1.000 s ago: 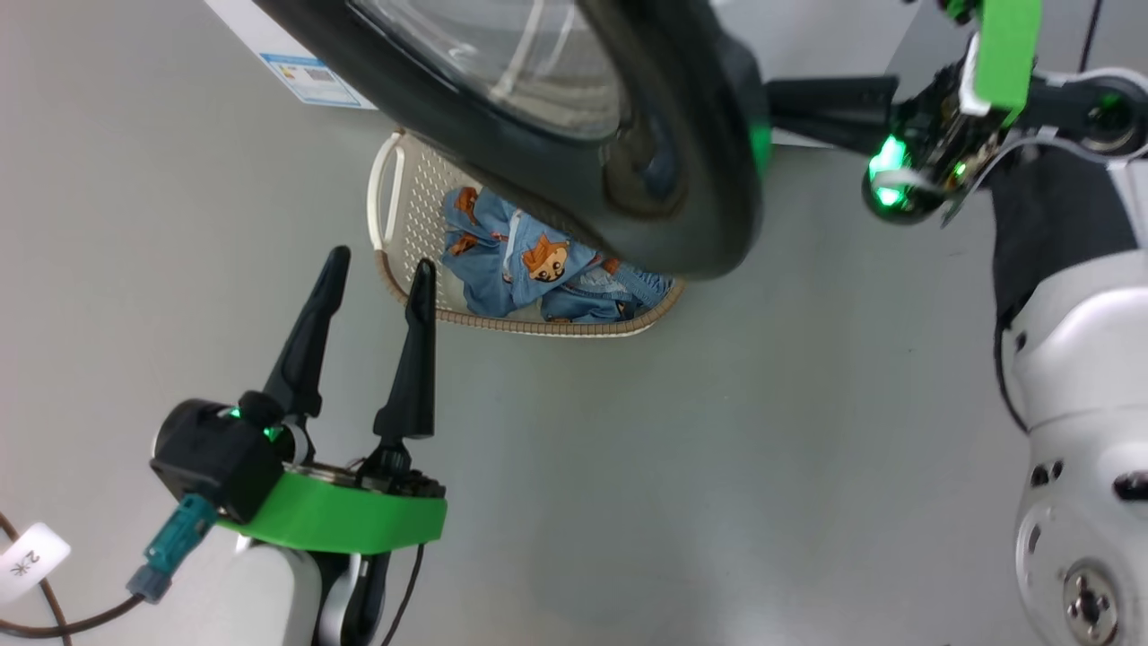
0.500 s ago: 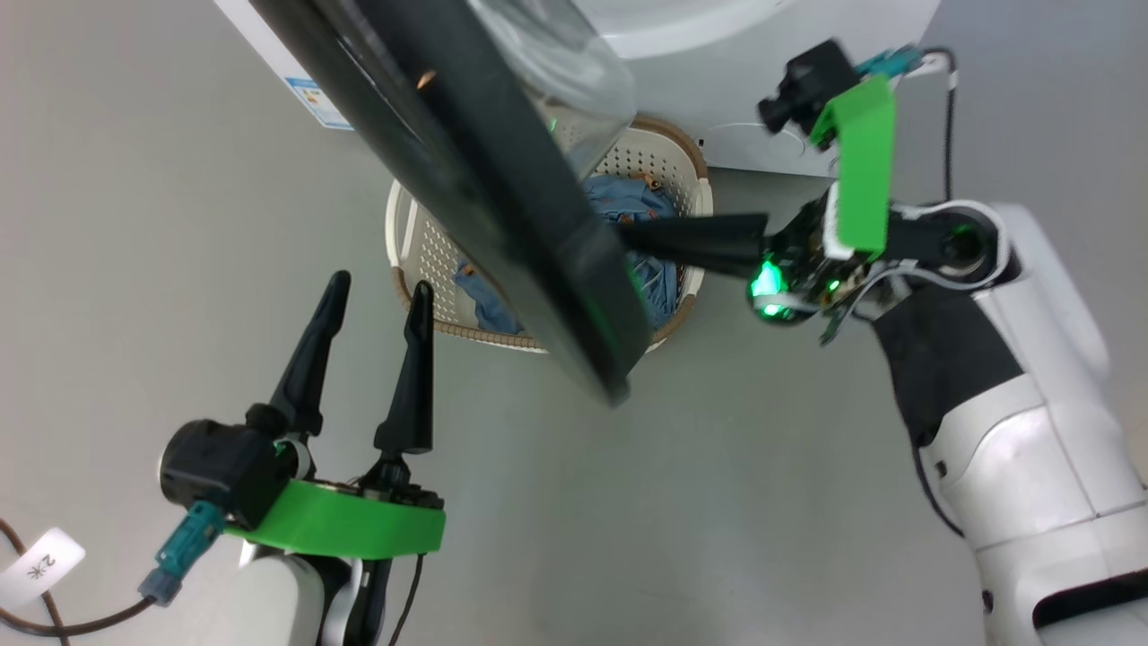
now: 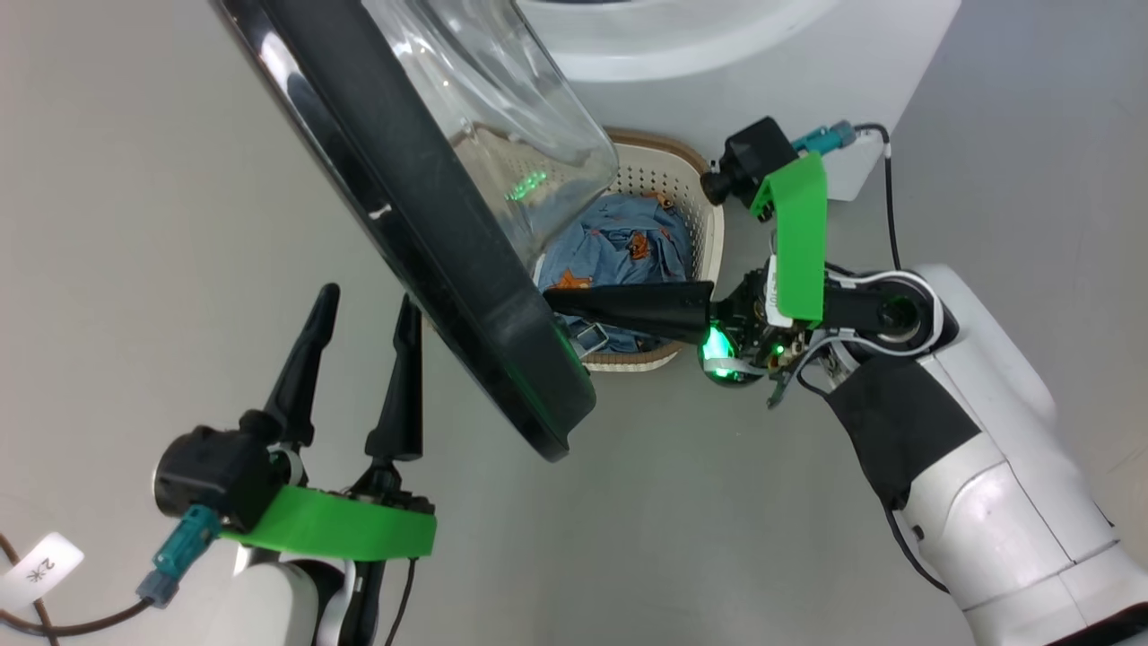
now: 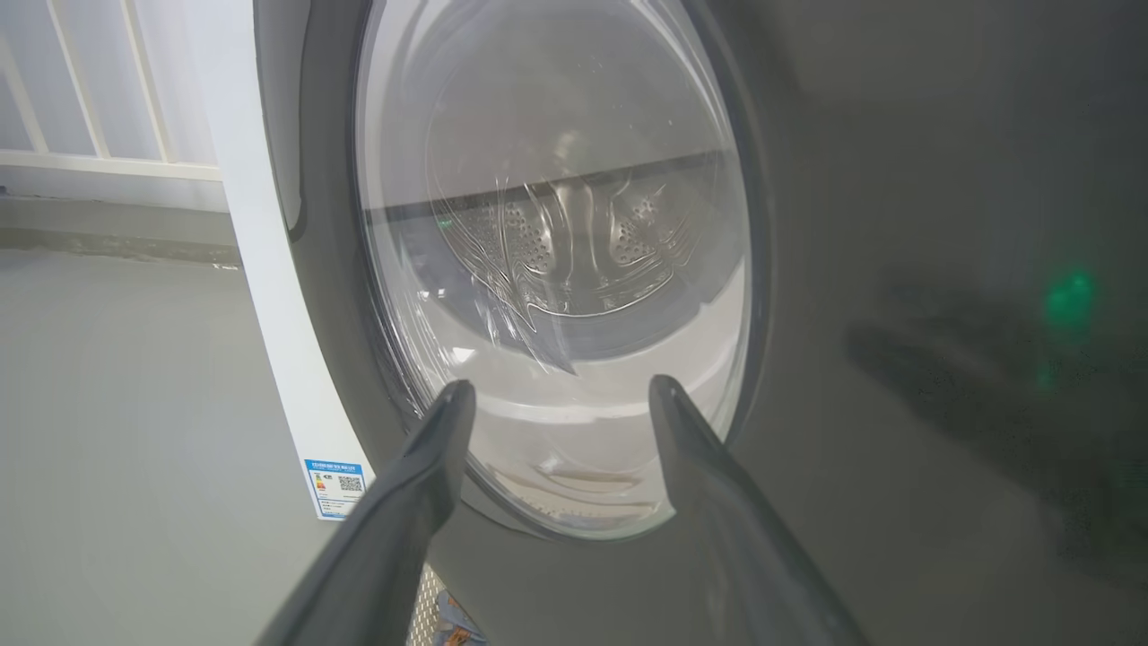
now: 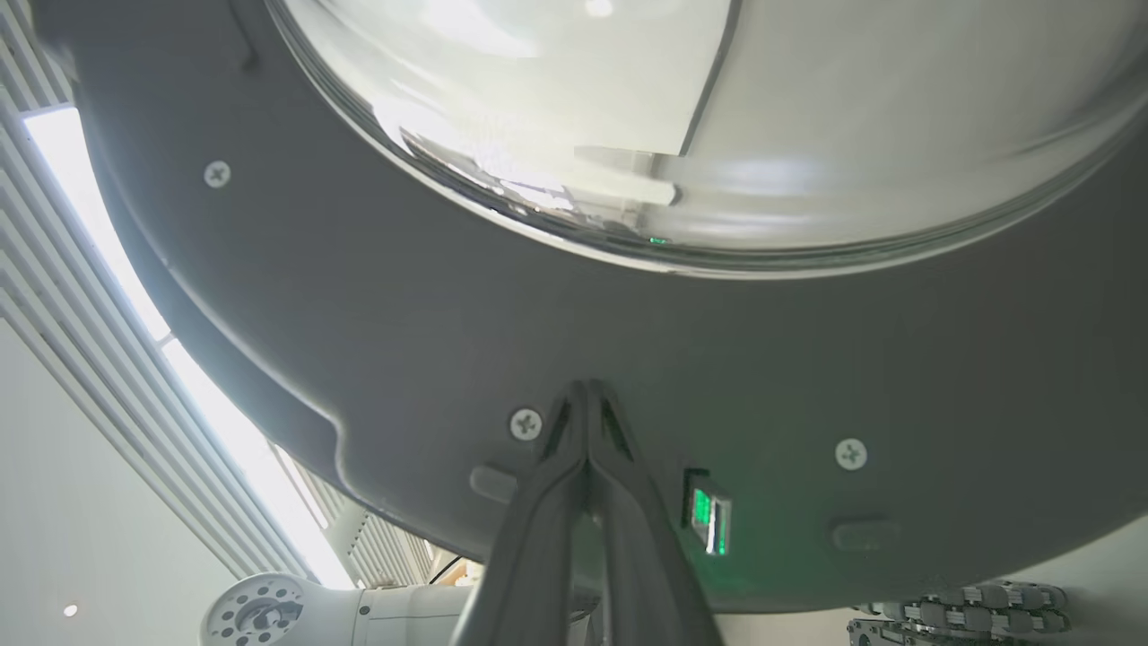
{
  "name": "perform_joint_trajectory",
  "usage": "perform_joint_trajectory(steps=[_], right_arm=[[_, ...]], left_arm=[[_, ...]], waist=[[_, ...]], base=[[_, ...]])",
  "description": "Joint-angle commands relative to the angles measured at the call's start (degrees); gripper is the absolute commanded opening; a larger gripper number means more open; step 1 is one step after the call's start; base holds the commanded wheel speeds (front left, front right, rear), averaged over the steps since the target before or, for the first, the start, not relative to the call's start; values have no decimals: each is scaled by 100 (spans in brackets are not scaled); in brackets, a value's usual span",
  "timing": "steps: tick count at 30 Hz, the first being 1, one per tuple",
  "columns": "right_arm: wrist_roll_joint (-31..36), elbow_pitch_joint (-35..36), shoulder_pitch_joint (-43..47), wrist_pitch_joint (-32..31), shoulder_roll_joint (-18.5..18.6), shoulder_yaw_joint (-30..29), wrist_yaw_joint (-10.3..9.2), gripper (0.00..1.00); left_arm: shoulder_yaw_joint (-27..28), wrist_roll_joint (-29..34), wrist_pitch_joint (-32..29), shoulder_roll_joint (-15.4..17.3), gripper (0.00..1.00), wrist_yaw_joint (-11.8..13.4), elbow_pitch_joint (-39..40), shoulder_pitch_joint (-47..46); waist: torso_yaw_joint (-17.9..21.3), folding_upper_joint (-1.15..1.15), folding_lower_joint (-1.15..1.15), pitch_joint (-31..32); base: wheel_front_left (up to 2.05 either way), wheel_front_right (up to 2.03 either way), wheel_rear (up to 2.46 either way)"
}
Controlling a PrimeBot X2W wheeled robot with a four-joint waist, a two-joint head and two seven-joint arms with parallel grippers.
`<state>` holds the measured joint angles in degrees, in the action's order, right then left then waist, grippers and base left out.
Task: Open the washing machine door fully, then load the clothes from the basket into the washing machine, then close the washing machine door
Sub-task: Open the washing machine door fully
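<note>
Now the washing machine door [image 3: 430, 269] stands edge-on to the head camera, its glass bowl bulging toward the washing machine [image 3: 807, 81]. A second ago its broad face hung over most of the basket [image 3: 710, 235]. The camera has shifted too, but the door does appear to have swung wider.

The right pincer [image 3: 563, 316] is closed on nothing, and its joined tips press the door's inner frame beside a screw in the right wrist view [image 5: 585, 391]. The left pincer [image 3: 368, 301] hangs spread wide and empty on the door's outer side, not touching it.

The clothes [image 3: 619, 242] lie heaped in the basket on the floor [image 3: 717, 502], just below the machine's front and partly behind the door. The opening step seems nearly done. If the door is not yet at its stop, a little more pushing is called for before the clothes can be reached freely.
</note>
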<state>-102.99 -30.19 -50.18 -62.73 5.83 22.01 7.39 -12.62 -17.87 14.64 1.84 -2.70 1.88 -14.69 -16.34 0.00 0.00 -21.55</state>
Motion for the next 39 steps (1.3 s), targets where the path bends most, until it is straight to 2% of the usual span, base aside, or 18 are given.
perform_joint_trajectory(steps=[1,10,22,32,39], right_arm=[[-89,196,168,42,-138,138,10,0],[-829,475,431,640,433,711,10,0],[-2266,1478,984,2097,1471,1645,10,0],[-2957,2378,1524,3186,1916,1908,10,0],[-3041,2869,2101,3861,1972,1640,10,0]], left_arm=[[195,24,36,104,100,40,111,67],[298,49,36,104,100,13,-31,173],[508,109,36,104,100,-161,-343,425],[847,200,36,104,100,-279,-504,801],[1178,263,36,104,100,-357,-502,1007]], waist=[[-20,0,0,33],[54,0,0,314],[321,0,0,915],[658,0,0,1425],[1010,0,0,1645]], base=[[0,0,0],[0,0,0],[0,0,0],[0,0,0],[0,0,0]])
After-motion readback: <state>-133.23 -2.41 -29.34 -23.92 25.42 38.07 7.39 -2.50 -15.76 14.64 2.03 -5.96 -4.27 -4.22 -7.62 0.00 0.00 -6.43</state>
